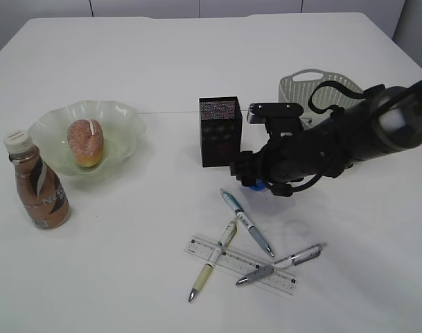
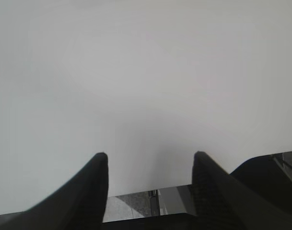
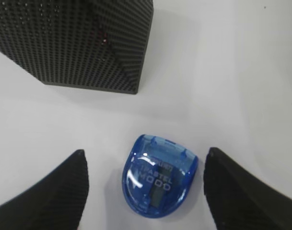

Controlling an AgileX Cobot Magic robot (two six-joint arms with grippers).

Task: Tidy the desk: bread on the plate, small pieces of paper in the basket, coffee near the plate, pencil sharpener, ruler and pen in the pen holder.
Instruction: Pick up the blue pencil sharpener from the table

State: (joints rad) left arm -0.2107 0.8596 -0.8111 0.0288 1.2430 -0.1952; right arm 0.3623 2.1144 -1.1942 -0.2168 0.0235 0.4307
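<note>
My right gripper (image 3: 146, 153) stands open, low over the table, with the blue pencil sharpener (image 3: 159, 176) lying flat between its fingers and touching neither. The black mesh pen holder (image 3: 83, 43) stands just beyond it. In the exterior view the sharpener (image 1: 256, 185) peeks out under the right gripper (image 1: 249, 173), beside the pen holder (image 1: 220, 130). Three pens (image 1: 247, 222) and a clear ruler (image 1: 242, 266) lie crossed near the front. Bread (image 1: 84, 142) sits on the green plate (image 1: 124, 121), with the coffee bottle (image 1: 37, 184) next to it. My left gripper (image 2: 150, 154) is open over bare table. No small pieces of paper are in view.
A white basket (image 1: 314, 87) stands at the back right, behind my right arm (image 1: 356, 135). The table's front edge (image 2: 150, 190) shows between the left fingers, with floor beyond it.
</note>
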